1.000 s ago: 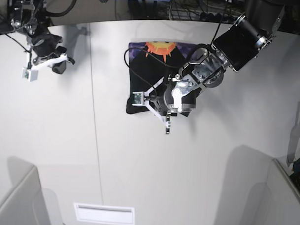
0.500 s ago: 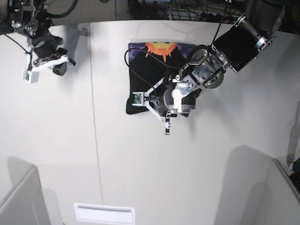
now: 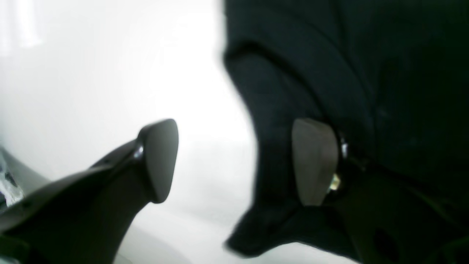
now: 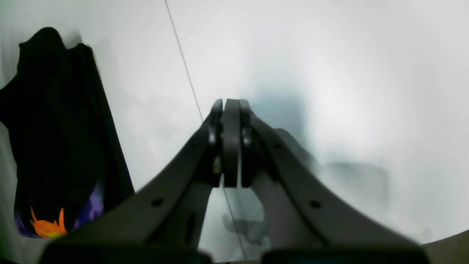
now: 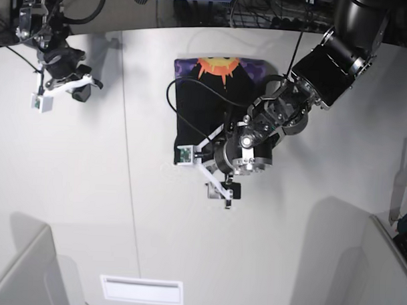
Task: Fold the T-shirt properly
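The T-shirt [image 5: 209, 99] lies in the upper middle of the base view as a compact black rectangle on the white table [image 5: 68, 201], with its orange sun print showing along the top edge. By the look of it most of the folding is already done, and the step in hand appears to be the release of the last fold.

The left gripper [image 5: 223, 191] sits just below the lower edge of the folded shirt, toward the centre of the base frame. In the left wrist view its two fingers [image 3: 159, 157] stand wide apart with bright table between them. The right-hand pad lies against or just in front of a hanging lobe of black cloth at the right of that frame; whether it touches the cloth cannot be told through the blur, but nothing is pinched between the jaws.

The right gripper [image 4: 227, 146] hangs at the upper left of the base view, well apart from the shirt. Its jaws are pressed together on nothing, above a thin table seam [image 4: 183, 62]. The shirt shows at the left edge of its wrist view.

The next move likely calls for drawing the left arm clear without dragging the loose lower corner. The bottom edge may then need flattening, since the cloth near the pad looks bunched rather than flat.
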Robot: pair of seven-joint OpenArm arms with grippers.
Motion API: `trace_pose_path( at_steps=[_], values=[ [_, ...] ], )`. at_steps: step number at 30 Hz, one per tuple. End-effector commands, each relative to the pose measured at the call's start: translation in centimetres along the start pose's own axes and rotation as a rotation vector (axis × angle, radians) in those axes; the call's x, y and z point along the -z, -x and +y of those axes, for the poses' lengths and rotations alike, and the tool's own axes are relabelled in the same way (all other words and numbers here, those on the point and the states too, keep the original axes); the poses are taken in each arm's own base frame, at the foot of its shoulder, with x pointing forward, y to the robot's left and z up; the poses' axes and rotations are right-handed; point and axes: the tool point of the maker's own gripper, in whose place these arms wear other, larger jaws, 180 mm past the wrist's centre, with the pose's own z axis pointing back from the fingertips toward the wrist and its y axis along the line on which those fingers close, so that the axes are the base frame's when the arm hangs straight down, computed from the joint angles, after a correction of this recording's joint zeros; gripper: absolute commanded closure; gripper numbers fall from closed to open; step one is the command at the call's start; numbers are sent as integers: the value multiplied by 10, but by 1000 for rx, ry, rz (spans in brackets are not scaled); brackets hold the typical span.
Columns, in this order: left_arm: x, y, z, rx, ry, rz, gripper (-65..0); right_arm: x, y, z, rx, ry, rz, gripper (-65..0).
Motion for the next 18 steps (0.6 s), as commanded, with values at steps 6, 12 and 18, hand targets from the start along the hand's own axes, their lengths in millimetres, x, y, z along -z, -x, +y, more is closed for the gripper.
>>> trace_pose_path(
  at_steps=[6, 12, 18],
  values=[
    [-50, -6, 71, -79, -217, -73, -462, -3, -9, 3, -18, -10, -30, 0],
    [-96, 41, 72, -235, -317, 31, -100, -6, -2, -2, -19, 2, -13, 0],
    [-84, 118, -13, -419, -179, 168, 0, -10, 1, -12, -30, 26, -4, 0]
  ],
)
